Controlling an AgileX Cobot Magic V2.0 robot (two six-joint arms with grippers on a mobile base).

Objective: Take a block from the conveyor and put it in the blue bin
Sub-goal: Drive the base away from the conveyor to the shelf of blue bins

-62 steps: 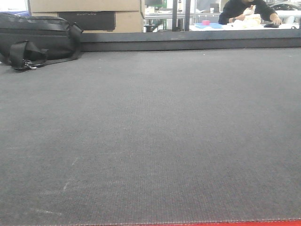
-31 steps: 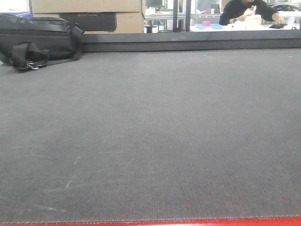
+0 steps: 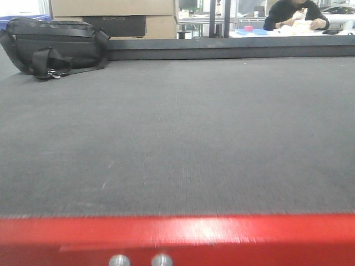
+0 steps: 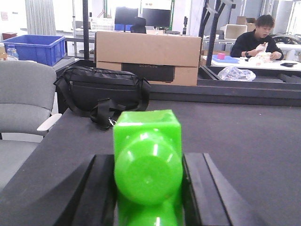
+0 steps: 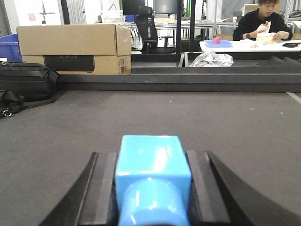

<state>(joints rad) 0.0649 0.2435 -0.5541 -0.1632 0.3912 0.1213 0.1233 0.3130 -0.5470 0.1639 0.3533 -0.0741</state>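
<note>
Grey woven belt of the conveyor (image 3: 177, 138) fills the front view, with its glossy red frame (image 3: 177, 235) across the bottom edge and two round bolts (image 3: 119, 260) showing below it. No block lies on the belt in that view. In the left wrist view the left tool (image 4: 147, 162) is clenched on a green block (image 4: 146, 136), which sits between the two black fingers (image 4: 101, 188) with a round stud facing the camera, above the belt. In the right wrist view the right tool (image 5: 151, 157) likewise grips a blue block (image 5: 153, 169) between its black fingers (image 5: 101, 188), also over the belt. A black bag (image 3: 55, 44) rests at the belt's far left corner, and a cardboard box (image 3: 113, 14) stands just behind it, past the dark far rail. The blue bin (image 4: 35, 47) stands well away at the far left, behind a grey chair (image 4: 23, 94). At the far right a person (image 4: 256, 40) in dark clothes sits at a white table (image 5: 244, 46) that carries a pink thing (image 5: 217, 41) on a blue tray.
</note>
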